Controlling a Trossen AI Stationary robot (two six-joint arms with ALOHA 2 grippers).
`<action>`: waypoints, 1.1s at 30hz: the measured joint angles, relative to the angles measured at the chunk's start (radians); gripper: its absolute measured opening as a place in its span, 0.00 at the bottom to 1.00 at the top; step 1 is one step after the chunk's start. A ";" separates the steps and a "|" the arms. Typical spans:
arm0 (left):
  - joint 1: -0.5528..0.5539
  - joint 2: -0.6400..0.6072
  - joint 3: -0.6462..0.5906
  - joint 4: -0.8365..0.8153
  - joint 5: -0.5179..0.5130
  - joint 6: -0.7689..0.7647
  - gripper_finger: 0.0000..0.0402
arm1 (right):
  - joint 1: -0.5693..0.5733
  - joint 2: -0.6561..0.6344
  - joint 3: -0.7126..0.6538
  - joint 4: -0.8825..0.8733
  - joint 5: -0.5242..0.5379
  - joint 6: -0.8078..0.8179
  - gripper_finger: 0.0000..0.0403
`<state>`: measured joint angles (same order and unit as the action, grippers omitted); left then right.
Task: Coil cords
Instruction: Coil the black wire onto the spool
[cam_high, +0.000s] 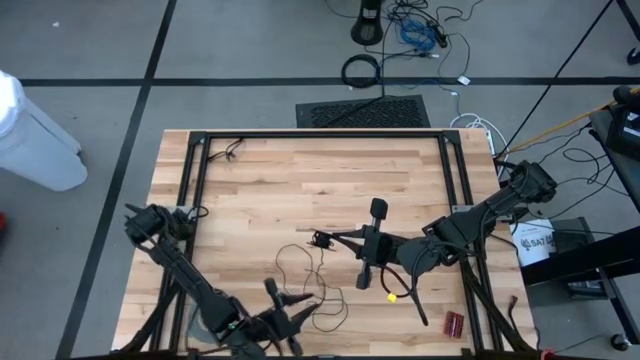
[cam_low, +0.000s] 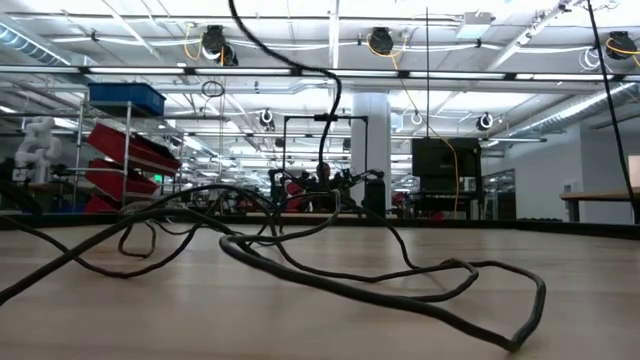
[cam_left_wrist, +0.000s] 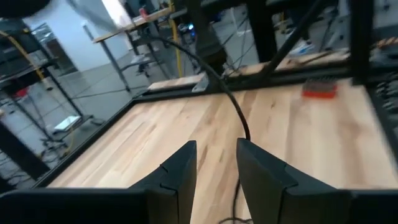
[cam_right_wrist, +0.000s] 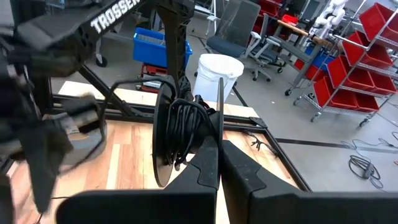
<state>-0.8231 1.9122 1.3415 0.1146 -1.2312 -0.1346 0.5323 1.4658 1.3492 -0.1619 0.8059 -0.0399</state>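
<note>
High view: the wooden table (cam_high: 300, 190) fills the middle of the frame, and the thin dark cord (cam_high: 305, 275) lies in loose loops on it, lower centre. The left gripper (cam_high: 300, 303) sits at the bottom centre of the frame, its fingers (cam_left_wrist: 180, 168) set slightly apart with the cord (cam_left_wrist: 214, 74) running up between them in the left wrist view. The right gripper (cam_high: 325, 240) reaches in from the right to the middle of the table, its fingers (cam_right_wrist: 208, 155) pressed together on the rim of a small black spool (cam_right_wrist: 180, 134) with cord wound on it. In the low view the cord (cam_low: 330, 275) sprawls across the tabletop in the lower half. A small red object (cam_high: 454, 323) rests at the lower right.
</note>
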 joint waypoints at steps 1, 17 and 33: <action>-0.007 -0.011 0.001 0.002 0.000 0.002 0.30 | 0.000 0.000 0.000 0.000 0.000 -0.002 0.00; -0.014 -0.036 0.003 -0.007 -0.036 -0.039 0.30 | 0.000 0.000 0.000 0.001 0.000 -0.003 0.00; 0.018 -0.035 0.002 -0.049 0.010 -0.157 0.30 | 0.000 0.000 -0.001 0.002 0.000 -0.006 0.00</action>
<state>-0.8051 1.8768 1.3434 0.0656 -1.2210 -0.2913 0.5323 1.4658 1.3487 -0.1604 0.8062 -0.0460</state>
